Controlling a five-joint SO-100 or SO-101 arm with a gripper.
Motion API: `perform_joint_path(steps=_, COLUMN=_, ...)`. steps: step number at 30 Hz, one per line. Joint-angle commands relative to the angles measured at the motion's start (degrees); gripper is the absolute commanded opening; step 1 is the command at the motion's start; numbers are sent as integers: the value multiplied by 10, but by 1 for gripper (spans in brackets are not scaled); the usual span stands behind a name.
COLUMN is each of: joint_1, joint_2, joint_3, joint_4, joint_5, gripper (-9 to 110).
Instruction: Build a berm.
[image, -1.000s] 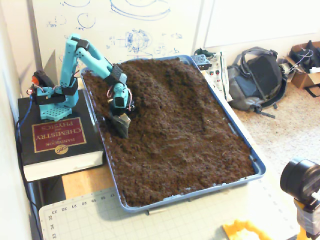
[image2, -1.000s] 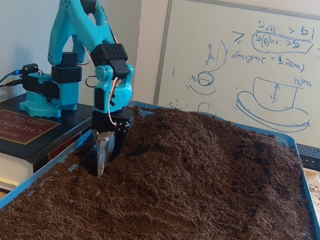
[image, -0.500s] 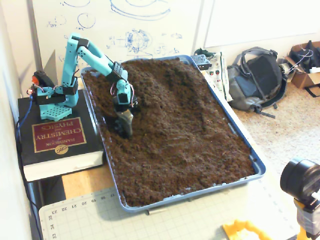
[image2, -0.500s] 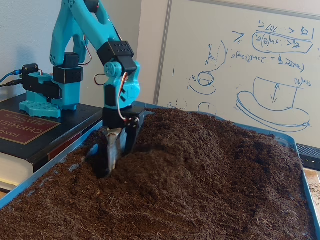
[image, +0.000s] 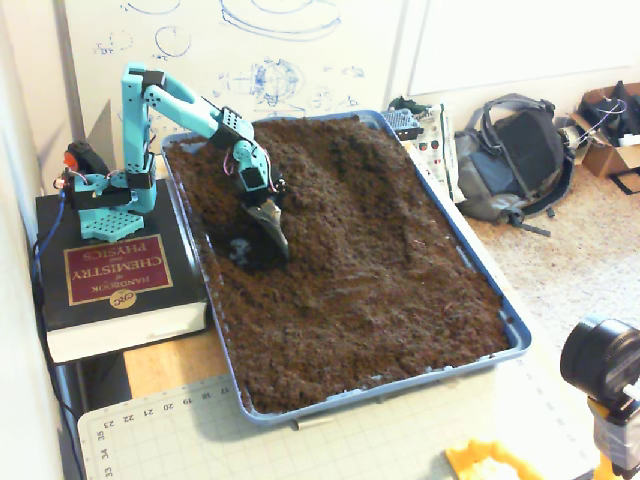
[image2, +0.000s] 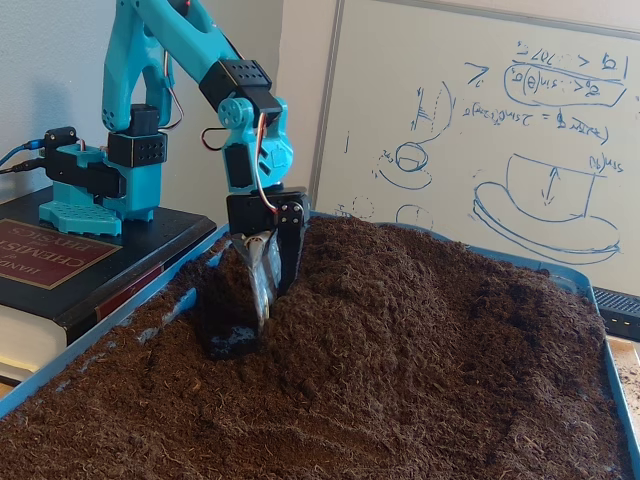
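White wall behind, with whiteboard (image2: 480, 130) leaning against it, covered in blue marker sketches and formulas. Second, blank white panel (image: 520, 40) further right in a fixed view. Beige carpet (image: 590, 250) on floor. Grey backpack (image: 515, 160) on carpet beside wall; open cardboard box (image: 610, 125) at far right edge. Off-white gridded cutting mat (image: 330, 440) on wooden tabletop (image: 170, 365). Bright, even daylight-like illumination; soft shadows.

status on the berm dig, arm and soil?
Gripper tip in the soil, jaw state unclear. Berm mounded beside it; scraped hollow exposes the tray floor. Nothing in the way.
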Motion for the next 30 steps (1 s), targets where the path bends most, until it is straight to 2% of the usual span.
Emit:
perform_joint_path(steps=1, joint_1=-36, joint_2=120, joint_3=-43, joint_4=37, joint_5=7, gripper=0)
perform_joint_path(steps=10, joint_1=-141, joint_2=249, joint_3=-51, joint_4=217, joint_5=161, gripper=0)
perform_joint_path(steps=20, joint_1=-312, joint_2=280, joint_3=11, joint_4=255, joint_5=377, gripper=0)
perform_joint_path(steps=30, joint_1=-381, joint_2=156, joint_3=47, joint_4=255, joint_5=401, gripper=0)
